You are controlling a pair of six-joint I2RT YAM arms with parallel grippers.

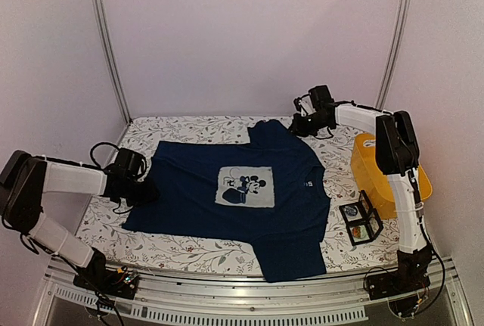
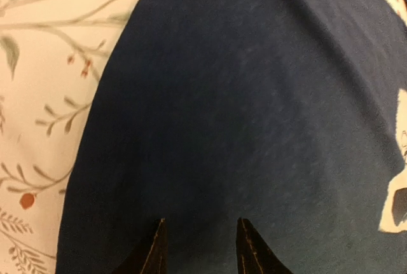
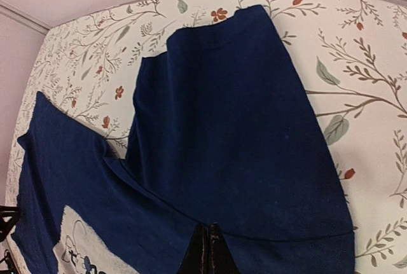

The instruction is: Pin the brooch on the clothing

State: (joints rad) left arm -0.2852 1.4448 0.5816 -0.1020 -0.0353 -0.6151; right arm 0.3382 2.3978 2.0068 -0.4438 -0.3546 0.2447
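Observation:
The clothing (image 1: pixel 189 190), a navy T-shirt with a pale mouse print (image 1: pixel 244 187), lies spread on the floral tablecloth. My left gripper (image 1: pixel 144 190) sits low over the shirt's left edge. In the left wrist view its fingertips (image 2: pixel 200 220) stand apart on bare navy cloth (image 2: pixel 254 96) with nothing between them. My right gripper (image 1: pixel 296 125) is at the far right sleeve. In the right wrist view its tips (image 3: pixel 208 226) meet over the fold where the sleeve joins the body. A brooch (image 1: pixel 352 211) seems to lie in an open black case, far from both grippers.
A yellow basket (image 1: pixel 378 171) stands at the right edge, with the black case (image 1: pixel 363 220) in front of it. Floral cloth (image 1: pixel 189 129) shows behind and in front of the shirt. White walls and metal posts close in the back.

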